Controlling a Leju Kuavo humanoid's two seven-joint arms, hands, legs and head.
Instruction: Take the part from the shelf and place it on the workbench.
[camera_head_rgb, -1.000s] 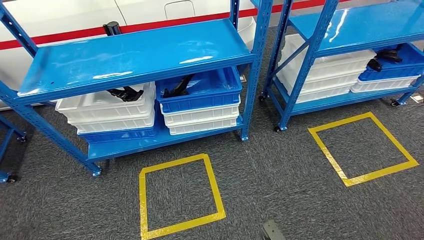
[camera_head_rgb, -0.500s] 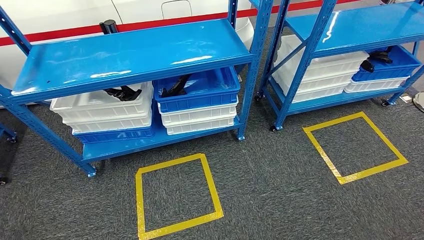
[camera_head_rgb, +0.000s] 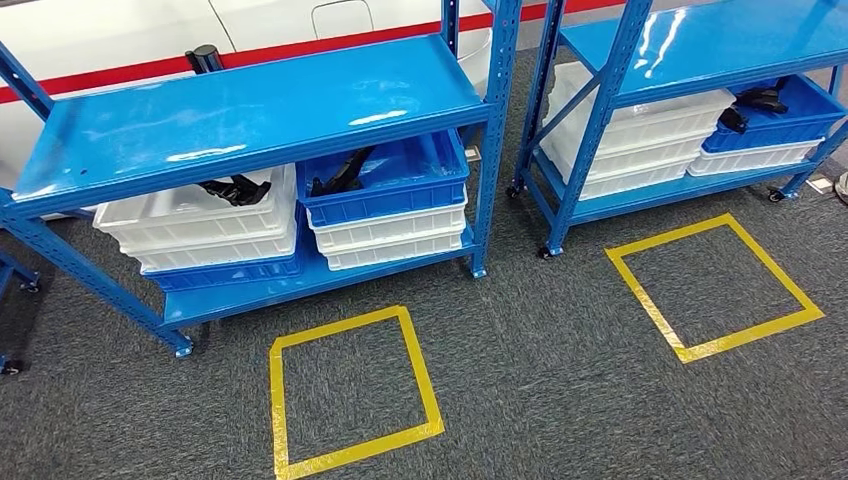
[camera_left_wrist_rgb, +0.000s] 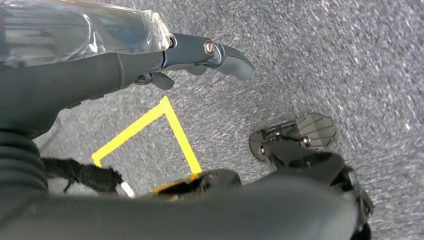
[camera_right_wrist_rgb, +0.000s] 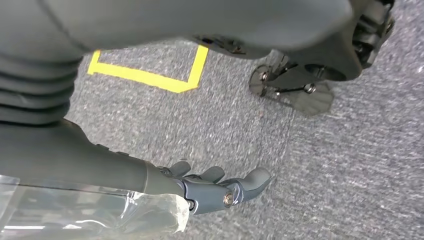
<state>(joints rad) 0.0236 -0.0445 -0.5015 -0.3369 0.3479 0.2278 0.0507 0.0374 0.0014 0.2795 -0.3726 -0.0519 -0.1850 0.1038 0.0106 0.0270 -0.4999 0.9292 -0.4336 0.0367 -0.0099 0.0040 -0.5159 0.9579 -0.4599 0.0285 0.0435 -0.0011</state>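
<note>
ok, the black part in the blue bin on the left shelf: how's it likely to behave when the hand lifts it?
The black part looks long and irregular, leaning on the wall of the blue bin, so it would probably swing or tilt if gripped off-centre. It looks rigid rather than floppy, though the view is too small to be sure. The shelf close above leaves little room for lifting.

Both arms hang down at the robot's sides. The left hand (camera_left_wrist_rgb: 200, 55) and right hand (camera_right_wrist_rgb: 215, 187) hold nothing, fingers (camera_right_wrist_rgb: 255, 177) loosely extended.

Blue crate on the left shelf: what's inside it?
The blue crate holds a black part, near its left wall. The upper shelf board covers the crate's back, so anything there is hidden.
</note>
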